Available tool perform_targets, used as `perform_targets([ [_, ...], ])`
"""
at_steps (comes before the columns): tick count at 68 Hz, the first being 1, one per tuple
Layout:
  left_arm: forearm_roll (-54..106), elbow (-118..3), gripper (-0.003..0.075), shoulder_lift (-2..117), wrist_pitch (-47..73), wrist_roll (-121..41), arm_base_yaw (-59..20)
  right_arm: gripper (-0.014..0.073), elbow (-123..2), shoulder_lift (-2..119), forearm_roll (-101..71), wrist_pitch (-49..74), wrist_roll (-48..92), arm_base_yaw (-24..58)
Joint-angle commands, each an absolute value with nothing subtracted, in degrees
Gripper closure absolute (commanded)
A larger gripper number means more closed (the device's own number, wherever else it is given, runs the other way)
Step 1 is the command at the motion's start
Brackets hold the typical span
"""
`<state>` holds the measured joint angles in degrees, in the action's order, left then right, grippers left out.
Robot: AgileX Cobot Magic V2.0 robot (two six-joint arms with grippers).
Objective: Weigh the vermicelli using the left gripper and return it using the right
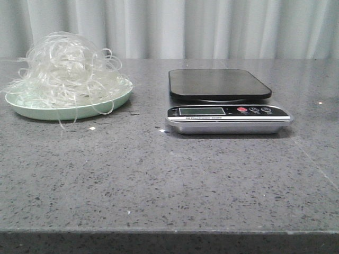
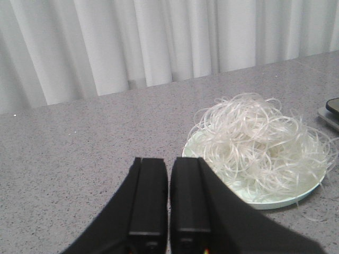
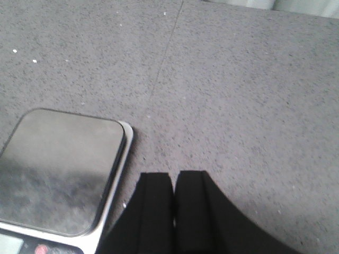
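On left wrist view only: shut left claw [image 2: 168, 164]

Only the tip of the right gripper appears in the front view. The scale's display [image 1: 201, 111] is too small to read, as are the marks on its buttons [image 1: 254, 110]. In the left wrist view only a corner of the scale [image 2: 331, 112] shows at the frame edge. In the right wrist view the scale's platform [image 3: 55, 169] and control panel [image 3: 32, 247] are cut off
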<state>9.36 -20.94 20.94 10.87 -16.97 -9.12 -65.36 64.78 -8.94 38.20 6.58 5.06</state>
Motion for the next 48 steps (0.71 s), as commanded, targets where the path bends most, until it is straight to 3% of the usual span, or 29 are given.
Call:
perform_targets([
  [1,11.08,-22.72,0.0583,21.2,6.1,-16.22,-8.99,0.0442,-59.62,58.34,-7.73,28.65,7.1,4.78],
  [28,11.08,-22.72,0.0583,21.2,6.1,-16.22,-8.99,0.0442,-32.97,36.73,-6.82,12.99,7.1,4.78],
  [48,11.08,-22.72,0.0583,21.2,6.1,-16.22,-8.99,0.0442,-20.67,22.0,-5.87,6.99,7.1,4.78],
])
